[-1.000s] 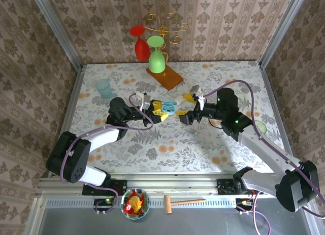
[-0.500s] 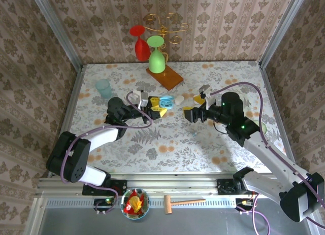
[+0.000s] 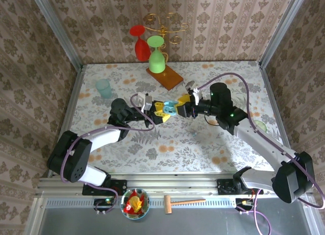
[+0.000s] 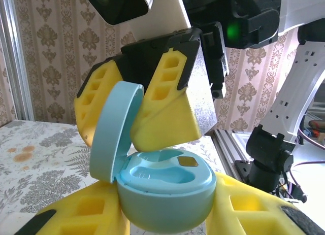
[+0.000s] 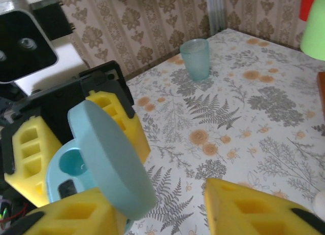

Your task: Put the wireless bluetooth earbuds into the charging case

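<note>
Open blue charging case is clamped in jaws of left gripper; right gripper is held at its 3 o'clock, jaws apart.

Beige damask wallpaper covers the three walls. A floral-patterned table sits between metal corner posts, evenly lit.

Seen from the top external camera, the yellow fingers of the left gripper and right gripper leave most of the pale blue charging case visible. From the right wrist, its raised lid hides most of the wells. A white lump is cut off at the frame's edge.
</note>
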Controlling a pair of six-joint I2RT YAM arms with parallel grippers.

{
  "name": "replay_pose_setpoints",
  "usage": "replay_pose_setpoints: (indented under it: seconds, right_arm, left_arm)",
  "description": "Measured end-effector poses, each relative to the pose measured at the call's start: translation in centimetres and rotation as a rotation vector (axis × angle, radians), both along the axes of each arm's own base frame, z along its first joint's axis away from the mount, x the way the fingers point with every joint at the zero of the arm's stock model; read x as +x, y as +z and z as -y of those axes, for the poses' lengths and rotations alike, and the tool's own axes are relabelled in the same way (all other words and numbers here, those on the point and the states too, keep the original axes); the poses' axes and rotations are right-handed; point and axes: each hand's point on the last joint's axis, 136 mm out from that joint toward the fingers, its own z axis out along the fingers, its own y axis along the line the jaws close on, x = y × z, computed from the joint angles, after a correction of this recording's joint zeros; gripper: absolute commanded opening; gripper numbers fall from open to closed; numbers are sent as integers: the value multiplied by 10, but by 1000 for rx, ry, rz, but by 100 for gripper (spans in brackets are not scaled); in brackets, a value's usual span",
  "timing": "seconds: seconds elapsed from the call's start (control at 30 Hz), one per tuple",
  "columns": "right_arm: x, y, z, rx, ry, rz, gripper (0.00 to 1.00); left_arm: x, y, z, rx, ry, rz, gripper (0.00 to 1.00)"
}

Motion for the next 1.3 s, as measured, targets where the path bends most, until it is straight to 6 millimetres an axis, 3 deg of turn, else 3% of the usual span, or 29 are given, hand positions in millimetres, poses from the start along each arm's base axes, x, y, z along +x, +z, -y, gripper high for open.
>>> replay_pose_setpoints:
  seconds: [0.2,0.3,0.37,0.5,0.77,1.0,1.2,1.3]
  right_arm:
    - [-8,2,-5,-4,70,33,8]
    - [-9,1,-4,-12,77,39,0]
    - [-9,2,-4,-15,79,48,0]
    - [-9,4,-4,-27,64,70,0]
    - [-12,7,-8,-61,32,115,0]
    - [-9,7,-7,-70,10,121,0]
    - [-10,8,-6,-68,9,124,0]
    - [-10,7,-7,-69,11,120,0]
  left_arm:
    - [-2,0,0,2,-11,-6,23]
    - [-2,0,0,2,-13,-9,26]
    - [-3,0,0,2,-13,-9,29]
    - [-3,1,2,-1,-12,-8,44]
    - [1,3,2,-5,6,-14,57]
    - [3,3,2,-6,17,-17,56]
    - [2,2,2,-6,13,-14,66]
    - [1,2,2,-5,8,-12,64]
